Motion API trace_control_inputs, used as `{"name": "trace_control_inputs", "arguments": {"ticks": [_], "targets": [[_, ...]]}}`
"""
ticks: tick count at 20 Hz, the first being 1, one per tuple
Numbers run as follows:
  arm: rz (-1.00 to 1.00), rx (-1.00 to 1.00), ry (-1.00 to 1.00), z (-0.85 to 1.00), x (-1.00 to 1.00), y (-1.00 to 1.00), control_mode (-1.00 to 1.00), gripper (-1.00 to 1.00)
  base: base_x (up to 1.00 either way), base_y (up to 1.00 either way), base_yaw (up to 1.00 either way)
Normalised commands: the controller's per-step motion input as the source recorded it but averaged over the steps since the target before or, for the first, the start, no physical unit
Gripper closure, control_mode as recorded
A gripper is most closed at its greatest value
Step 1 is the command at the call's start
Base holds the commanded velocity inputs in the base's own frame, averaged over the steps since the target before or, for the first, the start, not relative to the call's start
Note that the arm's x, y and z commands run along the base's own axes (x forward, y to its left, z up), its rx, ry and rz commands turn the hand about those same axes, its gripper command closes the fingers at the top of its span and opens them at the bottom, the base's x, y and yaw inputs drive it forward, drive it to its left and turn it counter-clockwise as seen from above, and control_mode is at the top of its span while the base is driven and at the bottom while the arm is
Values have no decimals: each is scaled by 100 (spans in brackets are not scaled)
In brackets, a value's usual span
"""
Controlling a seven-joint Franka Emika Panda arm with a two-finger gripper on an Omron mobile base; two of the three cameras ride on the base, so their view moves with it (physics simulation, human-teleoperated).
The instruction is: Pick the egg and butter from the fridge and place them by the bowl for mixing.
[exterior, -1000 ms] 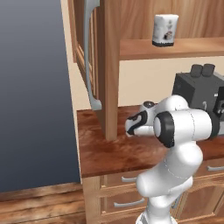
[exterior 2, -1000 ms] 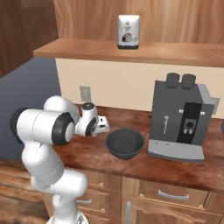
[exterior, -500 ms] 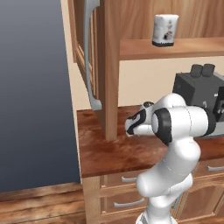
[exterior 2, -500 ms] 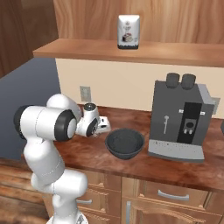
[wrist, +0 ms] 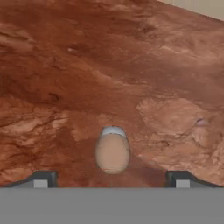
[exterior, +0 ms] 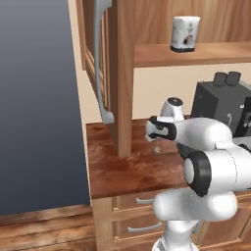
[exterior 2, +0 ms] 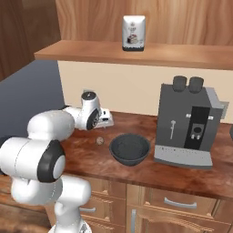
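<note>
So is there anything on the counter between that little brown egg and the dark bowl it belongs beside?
Nothing visible. The small tan-brown egg lies on bare reddish wooden counter, just left of the dark grey round bowl, apart from it.

A: Where's the egg (wrist: 112, 153)?

B: Lying on the reddish-brown wooden counter (wrist: 131, 65), free of any grip. In the hand view it sits at about 6 o'clock, lengthwise pointing to 12, with bare wood on either side.

A: What does it look like?

B: Small, tan-brown, smooth and oval, with a pale highlight on its far end. In the right base view it is a tiny ball just beside the dark bowl (exterior 2: 130, 149), at the bowl's 10 o'clock, not touching it.

A: And the fridge (exterior: 39, 103)?

B: A plain grey slab at 9 o'clock in the left base view.
</note>
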Motion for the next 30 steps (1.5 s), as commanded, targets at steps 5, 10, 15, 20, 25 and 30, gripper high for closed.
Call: {"name": "trace_control_inputs", "arguments": {"ticks": [5, 10, 15, 20, 25, 30], "targets": [[1, 6, -7, 100, -100, -72, -100, -100, 0, 0, 0], [0, 3, -24, 100, -100, -48, -100, -100, 0, 0, 0], [0, 0, -44, 84, -80, 0, -100, -100, 0, 0, 0], [0, 0, -53, 41, -63, 0, -100, -100, 0, 0, 0], [3, 0, -3, 0, -37, 0, -100, -100, 0, 0, 0], [0, 0, 0, 0, 0, 0, 100, -100, -100, -9, 51]]}}
